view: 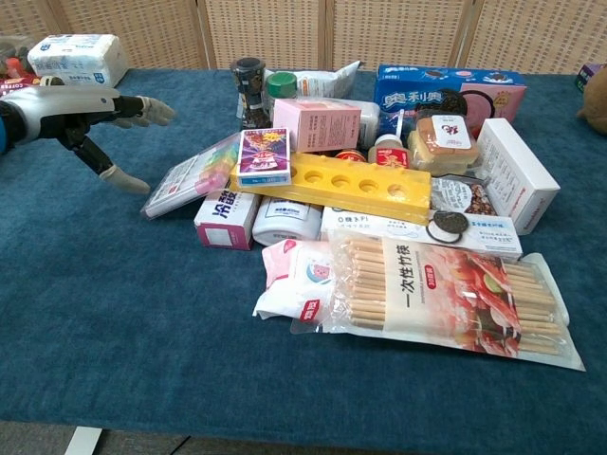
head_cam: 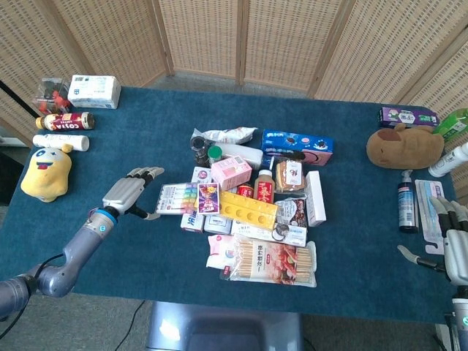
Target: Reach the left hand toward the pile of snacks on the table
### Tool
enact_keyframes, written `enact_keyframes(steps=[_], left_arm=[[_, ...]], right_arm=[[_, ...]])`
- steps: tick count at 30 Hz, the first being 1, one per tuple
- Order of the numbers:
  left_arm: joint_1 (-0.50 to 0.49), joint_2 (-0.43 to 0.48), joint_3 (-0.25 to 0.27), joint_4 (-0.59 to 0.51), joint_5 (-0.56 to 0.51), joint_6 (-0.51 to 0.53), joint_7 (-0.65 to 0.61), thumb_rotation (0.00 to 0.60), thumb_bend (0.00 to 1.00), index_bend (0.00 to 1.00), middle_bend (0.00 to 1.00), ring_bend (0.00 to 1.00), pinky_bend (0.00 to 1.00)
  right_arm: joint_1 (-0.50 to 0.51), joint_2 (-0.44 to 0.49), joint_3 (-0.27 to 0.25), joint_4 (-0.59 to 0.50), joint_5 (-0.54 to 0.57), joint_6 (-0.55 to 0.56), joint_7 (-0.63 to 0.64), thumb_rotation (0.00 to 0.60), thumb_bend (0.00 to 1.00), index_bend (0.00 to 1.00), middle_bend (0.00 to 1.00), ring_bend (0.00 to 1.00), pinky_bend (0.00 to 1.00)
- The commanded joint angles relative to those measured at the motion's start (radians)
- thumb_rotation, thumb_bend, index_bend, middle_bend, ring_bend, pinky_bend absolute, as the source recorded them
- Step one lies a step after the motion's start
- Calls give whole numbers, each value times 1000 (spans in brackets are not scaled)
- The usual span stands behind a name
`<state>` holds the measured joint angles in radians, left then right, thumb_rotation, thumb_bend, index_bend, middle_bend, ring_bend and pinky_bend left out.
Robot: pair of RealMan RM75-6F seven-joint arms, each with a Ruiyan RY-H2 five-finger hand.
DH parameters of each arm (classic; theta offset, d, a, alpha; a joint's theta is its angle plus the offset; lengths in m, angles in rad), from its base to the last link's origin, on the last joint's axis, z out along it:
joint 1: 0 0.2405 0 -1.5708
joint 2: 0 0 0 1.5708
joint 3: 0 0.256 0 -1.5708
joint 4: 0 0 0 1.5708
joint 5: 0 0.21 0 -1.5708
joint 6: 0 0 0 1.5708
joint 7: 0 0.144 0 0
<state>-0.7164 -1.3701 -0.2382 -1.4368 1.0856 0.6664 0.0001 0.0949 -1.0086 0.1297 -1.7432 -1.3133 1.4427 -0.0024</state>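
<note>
The pile of snacks [head_cam: 252,208] lies mid-table: a yellow tray [view: 351,185], a pink box [view: 318,123], a blue cookie box [view: 450,90], a pack of sticks [view: 446,299] and several small boxes. My left hand [head_cam: 130,194] hovers just left of the pile, fingers spread and stretched toward the pastel pack [head_cam: 175,197], holding nothing. In the chest view that left hand [view: 81,109] shows at the upper left, apart from the pack [view: 190,175]. My right hand [head_cam: 453,245] sits open at the table's right edge, far from the pile.
A yellow plush [head_cam: 46,172], bottles [head_cam: 64,121] and a tissue pack [head_cam: 95,91] sit at the far left. A brown plush [head_cam: 404,146], a spray bottle [head_cam: 406,201] and a purple box [head_cam: 408,115] stand on the right. A wicker screen [head_cam: 241,36] backs the blue table [head_cam: 146,256].
</note>
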Motion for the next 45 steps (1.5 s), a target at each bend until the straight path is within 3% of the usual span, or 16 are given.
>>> enact_keyframes(steps=[1, 13, 15, 18, 20, 23, 26, 31, 45], left_arm=[[-18, -21, 3, 18, 7, -16, -19, 520, 189, 0, 44, 14, 0], [-91, -146, 21, 140, -8, -53, -29, 521, 188, 2, 42, 15, 0], [-109, -179, 16, 179, -14, -68, -42, 525, 189, 39, 63, 49, 0], [-118, -224, 5, 225, 6, -45, -68, 584, 197, 285, 253, 365, 5], [-122, -244, 8, 255, 17, -31, -68, 600, 227, 464, 446, 625, 162], [-125, -262, 17, 289, 10, -29, -56, 600, 290, 563, 575, 756, 393], [-125, -263, 22, 301, -3, -38, -55, 600, 310, 592, 604, 783, 473], [-97, -229, 6, 263, 5, 9, -96, 600, 314, 603, 618, 791, 478], [58, 96, -77, -127, 148, 287, -276, 600, 305, 582, 609, 764, 475]], right_arm=[[-4, 4, 1, 2, -1, 2, 8, 406, 62, 0, 0, 0, 38], [-23, 18, 1, 13, -9, 8, 61, 390, 63, 0, 0, 0, 39], [-28, 19, 0, 16, -7, 10, 71, 391, 62, 0, 0, 0, 37], [-36, 22, -1, 19, -8, 17, 80, 390, 63, 0, 0, 0, 8], [-41, 27, -1, 15, -10, 20, 94, 387, 64, 0, 0, 0, 3], [-47, 35, 1, 10, -11, 23, 119, 389, 64, 0, 0, 0, 3], [-53, 41, 6, 6, -7, 31, 126, 391, 65, 0, 0, 0, 3], [-56, 36, 7, 4, -12, 34, 136, 390, 63, 0, 0, 0, 3], [-35, -21, 0, 28, -18, -9, 133, 387, 62, 0, 0, 0, 3]])
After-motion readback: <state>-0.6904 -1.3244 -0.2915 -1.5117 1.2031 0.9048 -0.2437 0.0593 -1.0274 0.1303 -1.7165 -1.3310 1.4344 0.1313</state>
